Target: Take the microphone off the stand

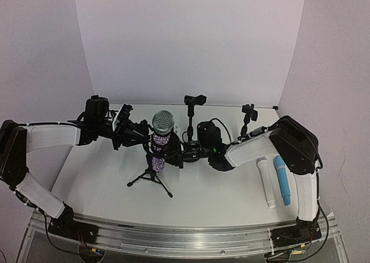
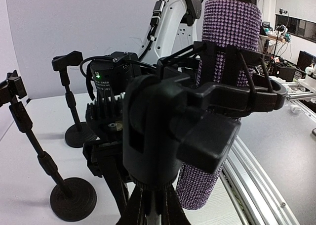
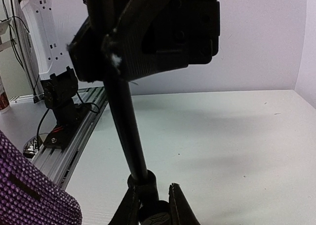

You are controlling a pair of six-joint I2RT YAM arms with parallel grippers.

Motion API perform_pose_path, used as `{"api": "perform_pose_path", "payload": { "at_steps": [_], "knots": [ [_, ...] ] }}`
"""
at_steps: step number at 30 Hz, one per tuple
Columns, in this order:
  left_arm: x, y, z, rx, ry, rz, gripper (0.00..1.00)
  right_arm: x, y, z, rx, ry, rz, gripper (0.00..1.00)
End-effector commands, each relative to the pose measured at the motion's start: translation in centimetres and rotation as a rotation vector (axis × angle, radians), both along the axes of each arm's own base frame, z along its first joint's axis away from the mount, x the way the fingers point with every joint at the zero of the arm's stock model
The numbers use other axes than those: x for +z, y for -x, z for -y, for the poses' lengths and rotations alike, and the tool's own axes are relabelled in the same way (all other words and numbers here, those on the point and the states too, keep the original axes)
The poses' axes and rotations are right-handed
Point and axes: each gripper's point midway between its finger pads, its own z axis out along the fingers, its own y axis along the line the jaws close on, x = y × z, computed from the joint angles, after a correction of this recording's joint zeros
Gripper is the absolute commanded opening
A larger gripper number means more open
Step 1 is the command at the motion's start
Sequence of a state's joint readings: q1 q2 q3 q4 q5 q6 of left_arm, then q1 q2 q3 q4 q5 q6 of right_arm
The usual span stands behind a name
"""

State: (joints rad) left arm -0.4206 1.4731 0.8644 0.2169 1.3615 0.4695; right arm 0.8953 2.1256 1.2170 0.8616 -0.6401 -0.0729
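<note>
The microphone (image 1: 162, 130), the one with the purple studded body and silver grille, stands upright near the middle of the table, a little toward the left edge. It is seated in the clip (image 2: 237, 94) of its small tripod stand (image 1: 151, 179), so nothing has come free yet. The right gripper (image 1: 178, 153) has its ribbed fingers opening around the stand's pole (image 3: 123, 126) just above the tripod hub, which looks like letting go. The left gripper (image 1: 140, 136) is closed tight against the clip from the left. It seems to be pinching the clip's back end, though the black parts crowd together too much to be sure. I'd say this is the release step. The next move calls for the right gripper to back away while the microphone stays in the clip. A white microphone (image 1: 266, 182) and a blue microphone (image 1: 282, 179) lie by the right edge.
</note>
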Motion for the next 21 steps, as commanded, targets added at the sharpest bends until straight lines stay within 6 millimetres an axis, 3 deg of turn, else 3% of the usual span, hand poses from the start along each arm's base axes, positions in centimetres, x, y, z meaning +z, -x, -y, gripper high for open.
{"api": "perform_pose_path", "payload": {
  "at_steps": [1,4,6,7,16,21],
  "knots": [
    [-0.6,1.5,0.7,-0.073,0.003,0.008,0.0,-3.3,-0.2,0.5,-0.137,0.129,-0.187,0.4],
    [-0.5,1.5,0.7,-0.077,0.005,0.019,0.0,-1.3,-0.4,1.1,-0.197,0.098,-0.348,0.59],
    [-0.6,1.5,0.7,-0.08,0.006,0.026,0.0,-0.3,-0.1,1.6,-0.217,0.083,-0.466,0.81],
    [-0.6,1.6,0.7,-0.082,0.007,0.03,0.0,-0.1,0.3,1.9,-0.216,0.082,-0.52,0.86],
    [-0.6,1.6,0.7,-0.082,0.006,0.023,0.0,0.6,2.1,3.0,-0.22,0.129,-0.962,0.89],
    [-0.5,1.3,0.8,-0.072,-0.004,-0.007,0.0,0.7,1.7,1.8,-0.233,0.152,-1.275,0.77]
  ]
}}
